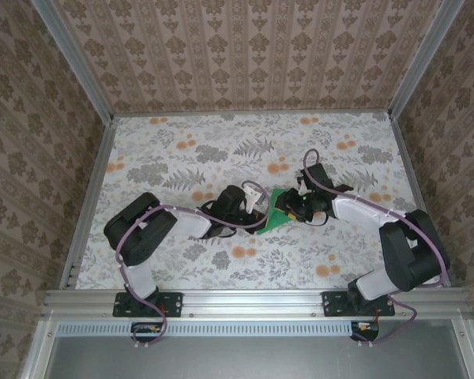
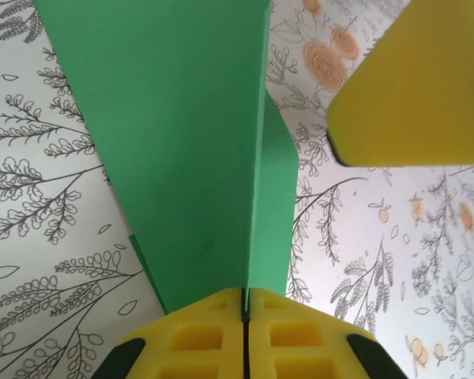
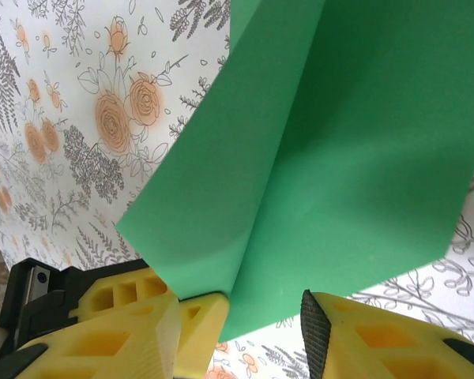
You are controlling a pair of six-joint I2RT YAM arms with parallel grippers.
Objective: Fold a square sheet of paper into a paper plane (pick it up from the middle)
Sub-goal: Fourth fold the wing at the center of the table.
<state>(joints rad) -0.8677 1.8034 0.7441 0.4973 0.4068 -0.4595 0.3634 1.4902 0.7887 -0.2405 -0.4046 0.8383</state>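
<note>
Arms, two, bend inward in the overhead view; left pincer [image 1: 261, 209] and right pincer [image 1: 292, 207] meet at one green sheet [image 1: 278, 215] over the tabletop [image 1: 182, 150]. Left wrist view: pincer [image 2: 245, 308] clamped together on the creased sheet [image 2: 189, 142] ahead of it. Right wrist view: pincer [image 3: 257, 316] stands apart, the sheet's [image 3: 324, 142] edge between its fingers.

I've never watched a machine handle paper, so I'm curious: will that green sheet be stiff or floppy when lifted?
Likely light and floppy: the green paper looks very thin along its edge. The crease probably stiffens it, since it stands straight out from the left fingers pinching it. Held by one end, it might swing or slip easily.
</note>
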